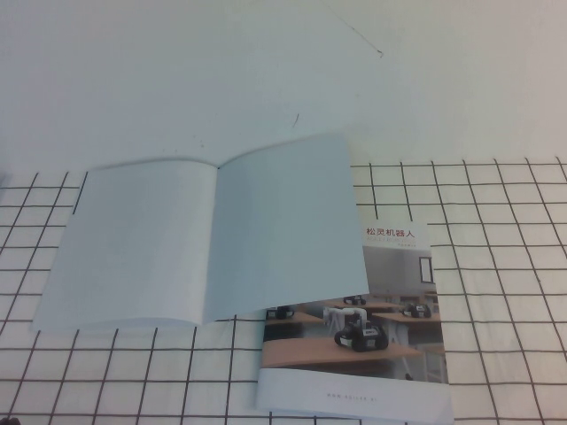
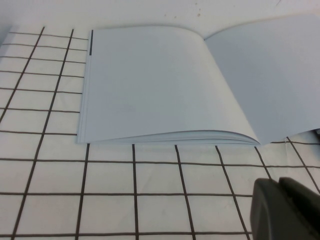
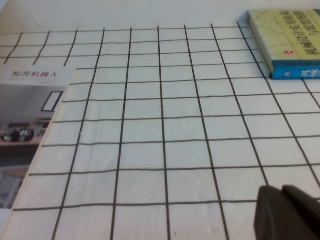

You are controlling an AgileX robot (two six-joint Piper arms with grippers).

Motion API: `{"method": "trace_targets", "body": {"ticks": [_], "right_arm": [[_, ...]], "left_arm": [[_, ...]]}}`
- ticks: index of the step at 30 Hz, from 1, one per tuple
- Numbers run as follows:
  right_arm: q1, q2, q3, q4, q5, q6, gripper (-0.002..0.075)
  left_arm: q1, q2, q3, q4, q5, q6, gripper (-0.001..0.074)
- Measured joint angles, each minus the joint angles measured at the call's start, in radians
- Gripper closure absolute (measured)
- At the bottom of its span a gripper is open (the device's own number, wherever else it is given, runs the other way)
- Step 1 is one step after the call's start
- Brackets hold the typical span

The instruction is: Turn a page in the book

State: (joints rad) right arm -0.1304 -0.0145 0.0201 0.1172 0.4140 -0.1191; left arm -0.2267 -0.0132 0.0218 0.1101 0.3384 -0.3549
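Observation:
The book (image 1: 204, 239) lies open on the gridded cloth, both facing leaves plain pale blue-white; no photo grid or dark banner shows. Its right-hand page (image 1: 288, 226) slopes out over the other brochure. The book also shows in the left wrist view (image 2: 150, 85), with that page (image 2: 272, 75) to one side. My left gripper (image 2: 278, 183) is shut and empty over the cloth, short of the book's near edge. My right gripper (image 3: 281, 190) is shut and empty over bare cloth, away from the book. Neither gripper shows in the high view.
A brochure with a robot-on-table cover and Chinese title (image 1: 372, 345) lies partly under the book's right leaf; it also shows in the right wrist view (image 3: 25, 115). A yellow and blue book (image 3: 290, 40) lies further off. White gridded cloth (image 1: 505, 266) covers the table.

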Motion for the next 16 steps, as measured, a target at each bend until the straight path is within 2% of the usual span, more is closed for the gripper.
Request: {"method": "trace_targets", "body": {"ticks": [16], "right_arm": [[0.000,0.000,0.003,0.012,-0.011,0.000,0.0717]], "left_arm": [[0.000,0.000,0.000,0.000,0.001,0.000,0.0738]]}}
